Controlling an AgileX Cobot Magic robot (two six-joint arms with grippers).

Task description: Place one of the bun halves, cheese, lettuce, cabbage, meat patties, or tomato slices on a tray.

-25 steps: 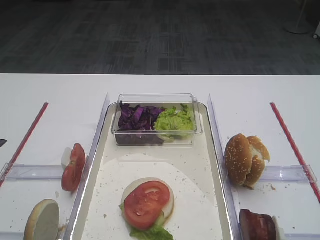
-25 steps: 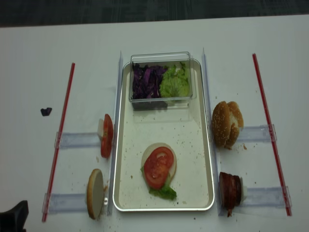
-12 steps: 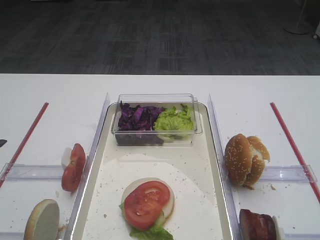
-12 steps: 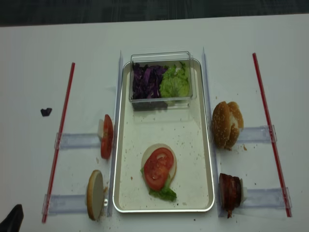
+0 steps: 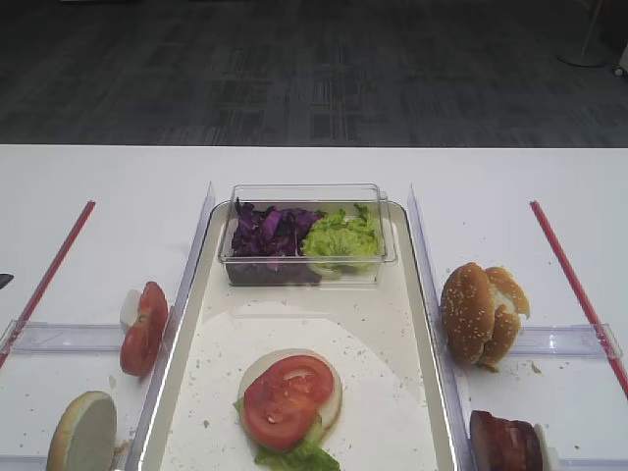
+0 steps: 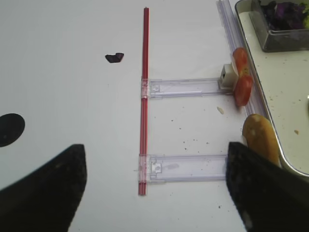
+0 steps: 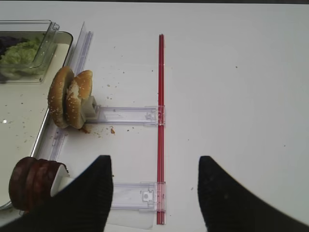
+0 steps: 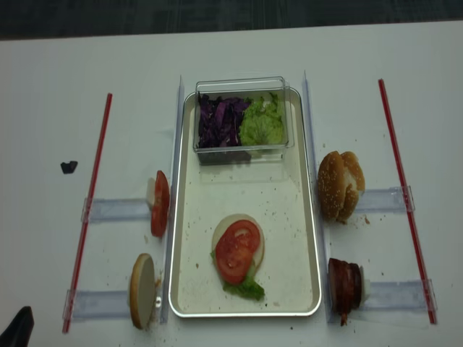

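On the cream tray (image 8: 312,217) lies a stack: a pale bun half, lettuce (image 8: 248,289) and a tomato slice (image 8: 236,251) on top. More tomato slices (image 6: 241,82) stand on edge left of the tray, with a bun half (image 6: 260,137) nearer. Sesame bun halves (image 7: 70,99) and meat patties (image 7: 31,181) stand to its right. A clear tub holds cabbage (image 5: 270,233) and lettuce (image 5: 341,238). No cheese shows. My left gripper (image 6: 155,159) hangs open over bare table. The right gripper (image 7: 154,166) has its jaws apart, empty, beside the patties.
Red strips (image 8: 90,210) (image 8: 405,195) run down each side, crossed by clear plastic holders (image 6: 186,87) (image 7: 128,115). A purple scrap (image 6: 114,57) lies on the far left of the table. Crumbs speckle the tray floor.
A dark tip of the left arm at the lower left corner of the realsense view has drawn back toward the edge. The food has not moved.
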